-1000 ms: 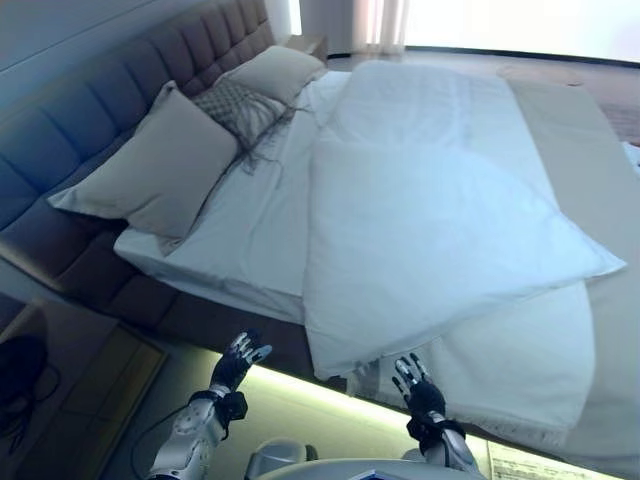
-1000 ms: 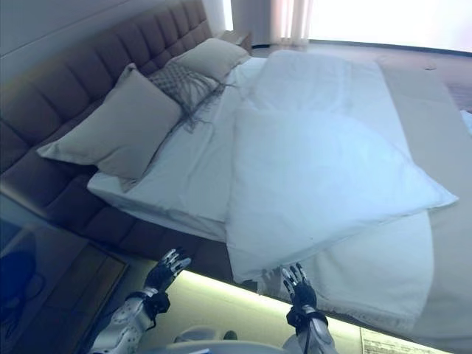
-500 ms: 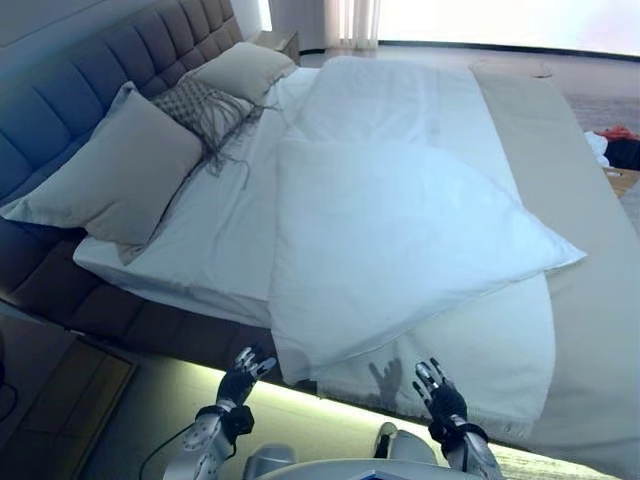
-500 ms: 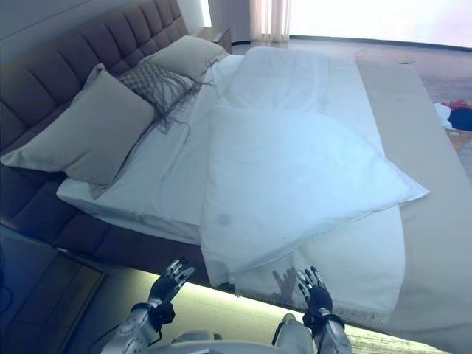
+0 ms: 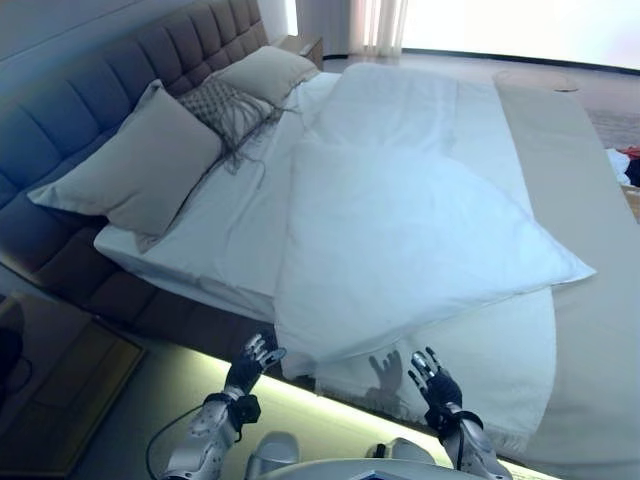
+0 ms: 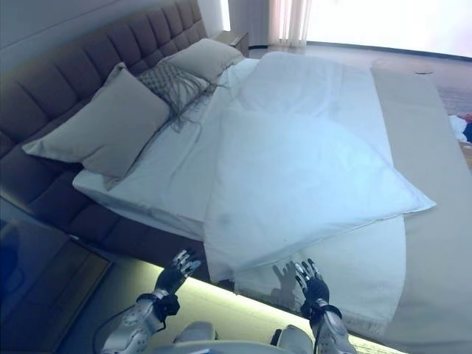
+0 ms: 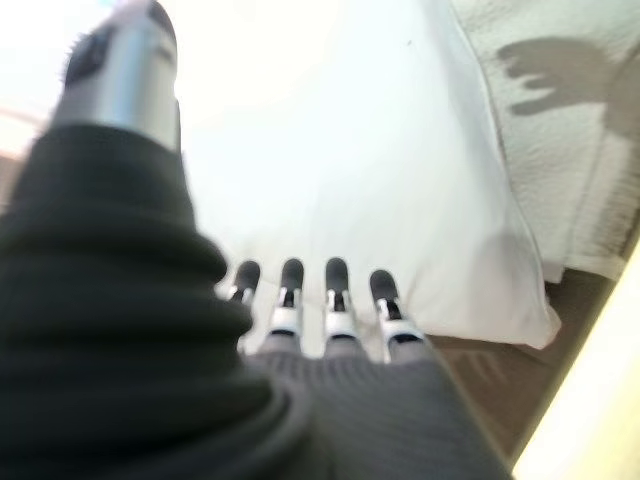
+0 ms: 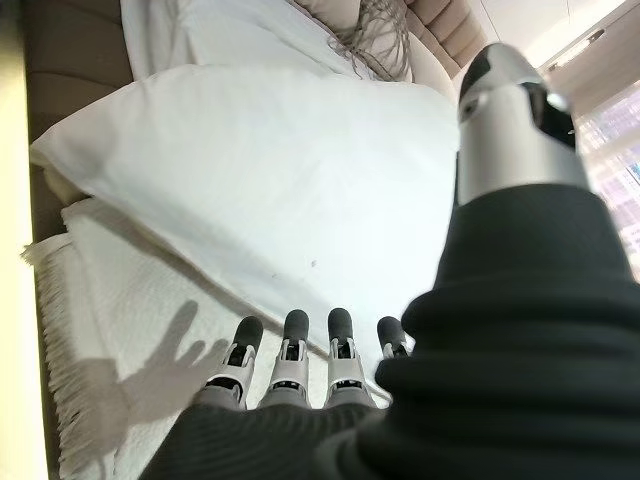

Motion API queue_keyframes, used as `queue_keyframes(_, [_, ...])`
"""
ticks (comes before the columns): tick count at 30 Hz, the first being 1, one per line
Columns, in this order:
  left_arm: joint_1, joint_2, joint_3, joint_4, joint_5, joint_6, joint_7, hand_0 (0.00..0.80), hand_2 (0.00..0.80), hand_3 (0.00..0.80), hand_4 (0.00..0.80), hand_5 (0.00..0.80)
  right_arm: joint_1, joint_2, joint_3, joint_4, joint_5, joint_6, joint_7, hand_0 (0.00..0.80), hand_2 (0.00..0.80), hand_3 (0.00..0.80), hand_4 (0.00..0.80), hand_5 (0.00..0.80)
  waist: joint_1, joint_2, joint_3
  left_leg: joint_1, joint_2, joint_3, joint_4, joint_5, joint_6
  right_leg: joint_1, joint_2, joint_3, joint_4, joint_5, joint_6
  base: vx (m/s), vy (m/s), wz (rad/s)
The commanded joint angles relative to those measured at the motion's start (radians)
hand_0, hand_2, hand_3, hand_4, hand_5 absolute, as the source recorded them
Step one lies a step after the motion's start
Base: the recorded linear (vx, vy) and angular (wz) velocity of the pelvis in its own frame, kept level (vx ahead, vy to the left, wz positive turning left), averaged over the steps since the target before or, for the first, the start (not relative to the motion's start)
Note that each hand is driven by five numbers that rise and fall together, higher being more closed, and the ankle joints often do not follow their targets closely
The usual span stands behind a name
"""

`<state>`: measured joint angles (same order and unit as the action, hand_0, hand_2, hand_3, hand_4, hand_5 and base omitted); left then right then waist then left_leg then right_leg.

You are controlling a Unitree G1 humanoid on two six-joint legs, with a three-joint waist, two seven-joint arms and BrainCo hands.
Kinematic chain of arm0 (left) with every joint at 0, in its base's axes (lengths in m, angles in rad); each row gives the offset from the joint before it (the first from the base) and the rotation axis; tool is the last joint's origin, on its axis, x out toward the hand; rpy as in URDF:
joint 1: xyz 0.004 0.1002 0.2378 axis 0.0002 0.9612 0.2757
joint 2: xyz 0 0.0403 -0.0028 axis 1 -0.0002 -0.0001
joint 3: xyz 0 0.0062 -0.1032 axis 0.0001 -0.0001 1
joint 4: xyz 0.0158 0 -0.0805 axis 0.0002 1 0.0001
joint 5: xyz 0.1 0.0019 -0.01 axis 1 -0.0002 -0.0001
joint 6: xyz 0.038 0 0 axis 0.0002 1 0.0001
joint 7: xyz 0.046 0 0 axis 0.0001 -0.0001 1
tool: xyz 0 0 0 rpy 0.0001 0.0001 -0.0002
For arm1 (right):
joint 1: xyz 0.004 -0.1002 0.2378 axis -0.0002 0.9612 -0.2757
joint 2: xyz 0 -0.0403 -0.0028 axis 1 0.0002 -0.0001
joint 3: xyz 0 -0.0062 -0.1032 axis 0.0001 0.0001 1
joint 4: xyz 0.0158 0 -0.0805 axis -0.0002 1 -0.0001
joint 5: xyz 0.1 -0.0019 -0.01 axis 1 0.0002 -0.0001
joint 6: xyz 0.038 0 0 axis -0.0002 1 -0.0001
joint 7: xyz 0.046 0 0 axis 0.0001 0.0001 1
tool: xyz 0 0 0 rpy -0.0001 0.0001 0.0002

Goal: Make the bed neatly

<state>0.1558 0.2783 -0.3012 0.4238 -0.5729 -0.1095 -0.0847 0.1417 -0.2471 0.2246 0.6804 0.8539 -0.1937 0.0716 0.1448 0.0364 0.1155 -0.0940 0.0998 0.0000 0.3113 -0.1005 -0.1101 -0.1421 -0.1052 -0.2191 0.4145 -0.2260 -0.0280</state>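
A white duvet [image 5: 420, 220] lies askew on the bed, its near corner [image 5: 290, 345] hanging over the side edge, on a white fringed blanket [image 5: 500, 350]. Two beige pillows [image 5: 135, 170] [image 5: 265, 72] and a patterned fringed cushion [image 5: 228, 108] lean on the tufted headboard [image 5: 90, 100]. My left hand [image 5: 252, 365] is open, fingers straight, just left of the duvet corner, apart from it. My right hand [image 5: 432, 382] is open in front of the fringed blanket's edge, touching nothing. The wrist views show the left hand's fingers [image 7: 310, 305] and the right hand's fingers [image 8: 290, 360] straight, holding nothing.
A lit strip [image 5: 330, 405] runs under the bed's side rail. A dark nightstand [image 5: 50, 400] stands at the left by the headboard. A beige bed runner [image 5: 585, 200] covers the foot end at the right. Clothes [image 5: 625, 165] lie on the floor beyond.
The camera has shifted, so the bed sits a little differently in view. Both hands stay open and raised near the bed's edge; neither has taken hold of anything.
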Motion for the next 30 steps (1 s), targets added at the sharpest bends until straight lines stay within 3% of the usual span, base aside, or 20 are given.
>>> queue_keyframes(1, [0.009,0.000,0.053,-0.039,-0.023,-0.046,-0.006,0.000,0.000,0.000,0.000,0.000,0.003,-0.001,0.029,-0.127,-0.028,0.012,-0.019,0.000,0.000,0.000,0.000,0.000,0.032,0.016,0.006,-0.092,0.020,0.014,-0.278,0.449,-0.022,0.176,0.031,-0.075,-0.355,0.223,0.075,0.323,0.194,-0.10])
queue_keyframes(4, [0.038,-0.019,0.079,-0.025,-0.003,-0.026,-0.033,0.000,0.000,0.000,0.000,0.000,0.035,-0.006,0.032,-0.165,-0.052,0.040,-0.027,0.000,0.000,0.000,0.000,0.000,0.042,0.035,0.003,-0.105,0.068,0.016,-0.321,0.493,-0.048,0.202,0.017,-0.081,-0.312,0.174,0.066,0.364,0.217,-0.15])
queue_keyframes(6, [0.056,-0.017,0.094,-0.026,0.010,-0.015,-0.065,0.000,0.000,0.000,0.000,0.000,0.062,-0.013,0.031,-0.188,-0.055,0.052,-0.024,0.000,0.000,0.000,0.000,0.000,0.032,0.042,0.000,-0.090,0.069,0.040,-0.300,0.445,-0.041,0.206,-0.005,-0.085,-0.271,0.142,0.064,0.300,0.209,-0.12])
queue_keyframes(11, [0.089,-0.001,0.095,-0.067,-0.001,0.000,-0.065,0.000,0.000,0.000,0.000,0.000,0.100,-0.019,0.028,-0.186,-0.067,0.050,0.002,0.000,0.000,0.000,0.000,0.000,0.026,0.049,0.001,-0.044,0.035,0.026,-0.287,0.341,-0.015,0.202,-0.046,-0.070,-0.209,0.115,0.074,0.288,0.226,-0.28])
queue_keyframes(13, [0.076,0.011,0.085,-0.068,-0.008,-0.002,-0.071,0.000,0.000,0.000,0.000,0.000,0.087,-0.017,0.033,-0.183,-0.052,0.040,-0.001,0.000,0.000,0.000,0.000,0.000,0.030,0.044,0.008,-0.051,0.008,0.020,-0.250,0.279,0.008,0.185,-0.080,-0.065,-0.170,0.107,0.087,0.230,0.264,-0.04])
queue_keyframes(15, [0.066,0.024,0.081,-0.062,0.006,0.003,-0.068,0.000,0.000,0.000,0.000,0.000,0.074,0.006,0.045,-0.177,-0.053,0.034,-0.029,0.000,0.000,0.000,0.000,0.000,0.040,0.036,0.018,-0.048,-0.033,0.006,-0.208,0.233,0.033,0.161,-0.145,-0.047,-0.094,0.096,0.121,0.311,0.283,0.21])
queue_keyframes(17, [0.073,0.028,0.085,-0.077,0.034,-0.007,-0.089,0.000,0.000,0.000,0.000,0.000,0.082,0.040,0.038,-0.186,-0.054,0.037,-0.033,0.000,0.000,0.000,0.000,0.000,0.051,0.025,0.008,-0.058,-0.062,0.029,-0.151,0.192,0.068,0.189,-0.182,-0.021,-0.080,0.105,0.149,0.344,0.186,0.22])
queue_keyframes(19, [0.096,0.048,0.084,-0.118,0.043,0.014,-0.074,0.000,0.000,0.000,0.000,0.000,0.109,0.064,0.051,-0.195,-0.093,0.012,-0.031,0.000,0.000,0.000,0.000,0.000,0.073,0.019,-0.015,-0.044,-0.102,0.032,-0.154,0.168,0.115,0.184,-0.250,-0.013,0.020,0.161,0.160,0.350,0.235,0.19])
queue_keyframes(21, [0.108,0.054,0.082,-0.111,0.059,-0.003,-0.092,0.000,0.000,0.000,0.000,0.000,0.125,0.082,0.057,-0.200,-0.108,-0.006,-0.037,0.000,0.000,0.000,0.000,0.000,0.082,0.015,-0.030,-0.011,-0.136,0.040,-0.169,0.153,0.150,0.154,-0.290,0.006,0.153,0.190,0.165,0.312,0.285,0.12])
queue_keyframes(23, [0.101,0.062,0.064,-0.104,0.067,-0.013,-0.081,0.000,0.000,0.000,0.000,0.000,0.140,0.089,0.062,-0.213,-0.102,-0.014,-0.061,0.000,0.000,0.000,0.000,0.000,0.082,0.015,-0.046,0.003,-0.161,0.036,-0.169,0.135,0.173,0.139,-0.294,0.013,0.226,0.210,0.157,0.262,0.212,0.10])
queue_keyframes(25, [0.079,0.068,0.059,-0.088,0.050,-0.007,-0.063,0.000,0.000,0.000,0.000,0.000,0.139,0.091,0.054,-0.194,-0.099,-0.018,-0.054,0.000,0.000,0.000,0.000,0.000,0.078,0.009,-0.052,0.018,-0.177,0.023,-0.170,0.123,0.187,0.119,-0.281,0.008,0.211,0.234,0.152,0.221,0.057,0.03])
queue_keyframes(27, [0.054,0.071,0.059,-0.070,0.033,0.001,-0.044,0.000,0.000,0.000,0.000,0.000,0.128,0.092,0.048,-0.161,-0.094,-0.026,-0.046,0.000,0.000,0.000,0.000,0.000,0.071,0.001,-0.050,0.031,-0.181,0.018,-0.176,0.120,0.187,0.098,-0.248,-0.005,0.134,0.243,0.144,0.197,-0.060,-0.04])
queue_keyframes(30, [0.002,0.072,0.053,-0.049,-0.003,-0.016,-0.006,0.000,0.000,0.000,0.000,0.000,0.073,0.079,0.021,-0.082,-0.057,-0.040,-0.025,0.000,0.000,0.000,0.000,0.000,0.052,-0.019,-0.023,0.036,-0.175,0.021,-0.177,0.108,0.166,0.074,-0.172,-0.028,-0.141,0.260,0.136,0.092,-0.179,-0.14])
